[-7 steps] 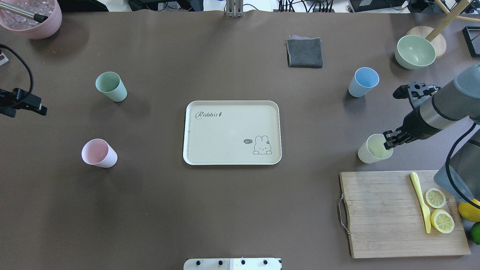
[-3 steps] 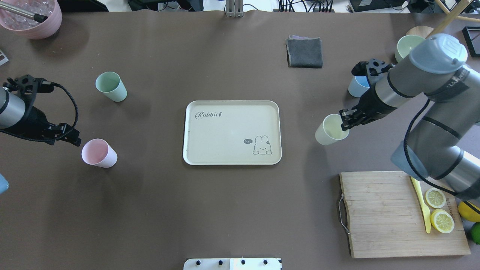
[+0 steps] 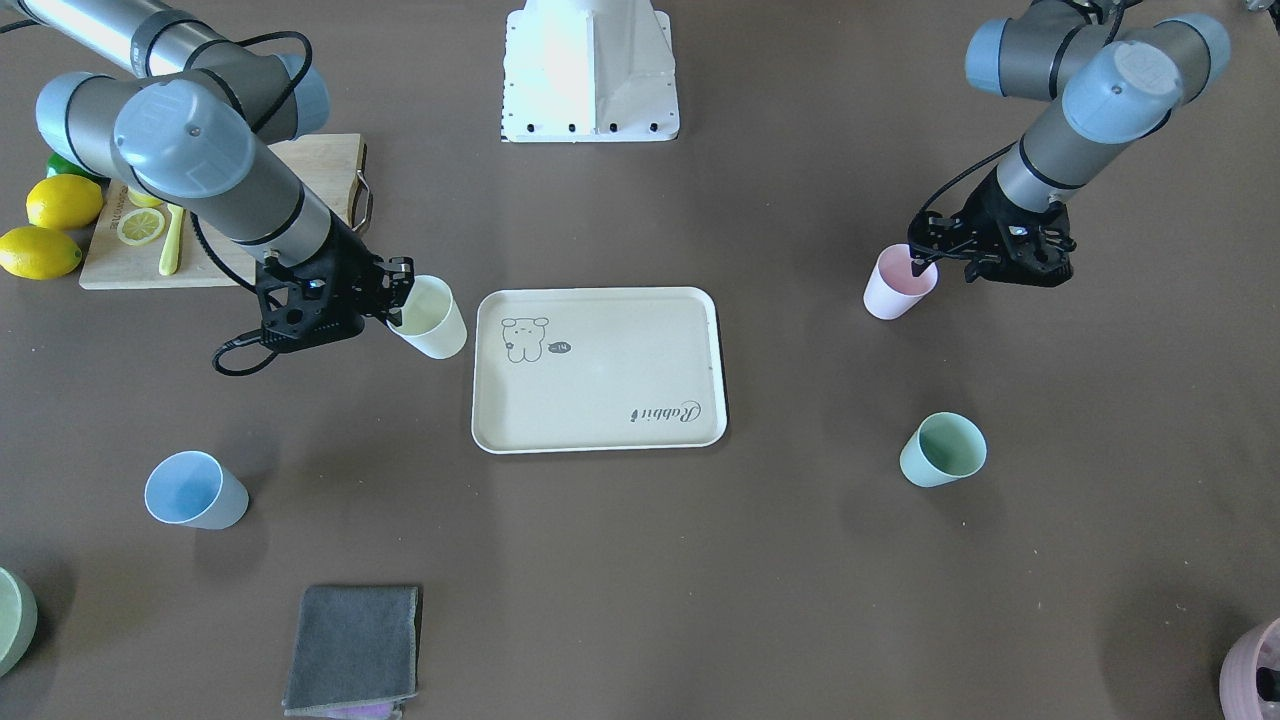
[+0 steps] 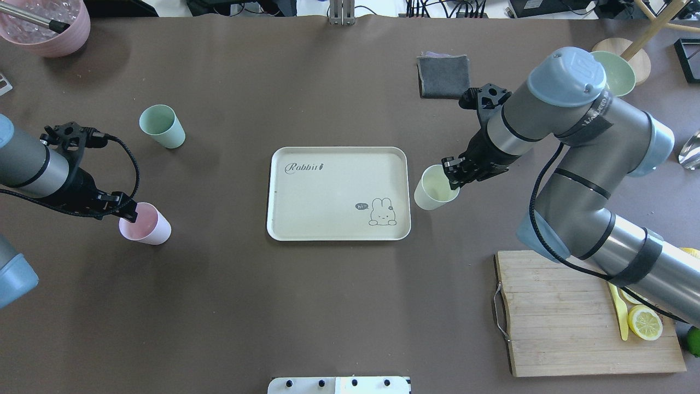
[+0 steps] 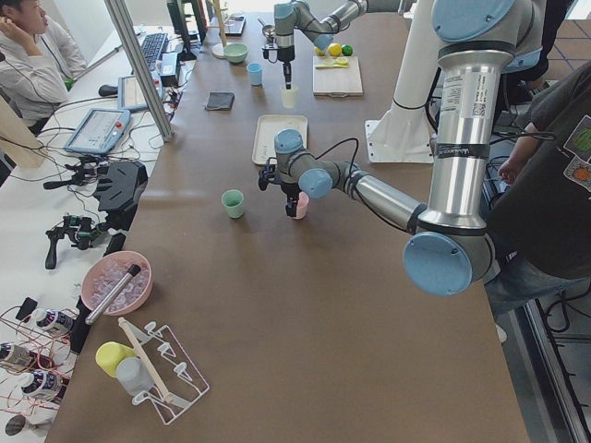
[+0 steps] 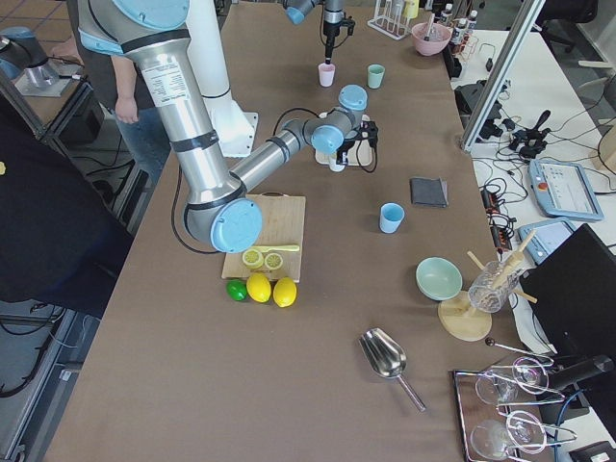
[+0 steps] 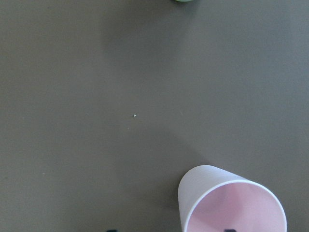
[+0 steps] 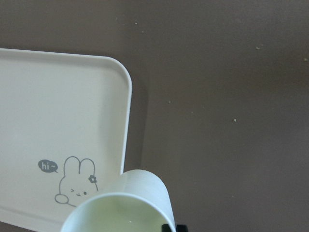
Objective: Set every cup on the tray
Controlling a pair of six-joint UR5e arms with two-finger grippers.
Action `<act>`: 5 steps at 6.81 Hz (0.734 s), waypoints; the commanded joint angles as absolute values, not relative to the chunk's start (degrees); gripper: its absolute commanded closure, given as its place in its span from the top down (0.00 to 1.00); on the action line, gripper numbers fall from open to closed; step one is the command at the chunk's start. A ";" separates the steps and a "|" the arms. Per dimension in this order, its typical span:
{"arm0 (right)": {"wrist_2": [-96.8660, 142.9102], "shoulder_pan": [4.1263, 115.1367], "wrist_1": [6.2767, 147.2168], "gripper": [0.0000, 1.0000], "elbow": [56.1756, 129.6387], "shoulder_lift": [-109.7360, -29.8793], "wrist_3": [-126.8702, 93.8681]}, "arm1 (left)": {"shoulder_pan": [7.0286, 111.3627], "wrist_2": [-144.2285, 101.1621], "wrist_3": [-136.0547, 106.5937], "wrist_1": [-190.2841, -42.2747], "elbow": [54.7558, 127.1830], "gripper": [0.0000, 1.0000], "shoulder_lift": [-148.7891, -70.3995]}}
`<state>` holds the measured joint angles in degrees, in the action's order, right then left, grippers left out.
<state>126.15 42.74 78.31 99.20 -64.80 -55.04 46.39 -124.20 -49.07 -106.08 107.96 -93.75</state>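
**Tray**: lies flat on the brown desk at the centre of the overhead view. Its lettering is at the upper left and the rabbit drawing at the lower right.

**Right hand**: closed on the rim of the yellow cup, one finger inside the mouth and one outside the wall. The cup is upright, just beside the tray's right edge in the overhead view. It is level with the rabbit drawing and not over the tray. In the right wrist view the cup's mouth fills the bottom of the frame, with the tray's rounded corner to its upper left. Whether the base touches the desk cannot be told.

**Left hand**: fingers set wide at the left rim of the pink cup, in the left part of the overhead view. The left wrist view shows two dark fingertips at the bottom edge, one outside the wall and one inside the mouth, neither against the wall. The cup stands upright on the desk, well apart from the tray.

**Mint green cup**: upright in the upper left of the overhead view, well apart from the tray and both hands.

**Light blue cup**: upright in the lower left of the front-facing view, hidden by the right arm in the overhead view.

**Other items:** a cutting board at the lower right and a grey cloth at the upper right of centre, both in the overhead view.
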 commanded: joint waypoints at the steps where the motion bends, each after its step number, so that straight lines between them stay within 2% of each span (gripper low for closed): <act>1: 124.90 40.35 78.05 0.00 97.03 -62.14 -56.86 | 45.97 -124.01 -49.39 -106.08 106.88 0.00 -94.57; 3: 124.81 38.68 77.78 0.00 97.03 -61.70 -58.97 | 46.05 -126.11 -50.09 -104.86 107.40 0.00 -98.93; 5: 123.32 37.36 77.78 0.00 96.94 -60.82 -59.24 | 45.97 -126.65 -55.53 -95.24 105.66 0.00 -111.38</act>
<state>123.98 38.12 77.80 96.99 -61.29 -59.02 45.99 -126.36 -53.29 -100.73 106.61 -104.45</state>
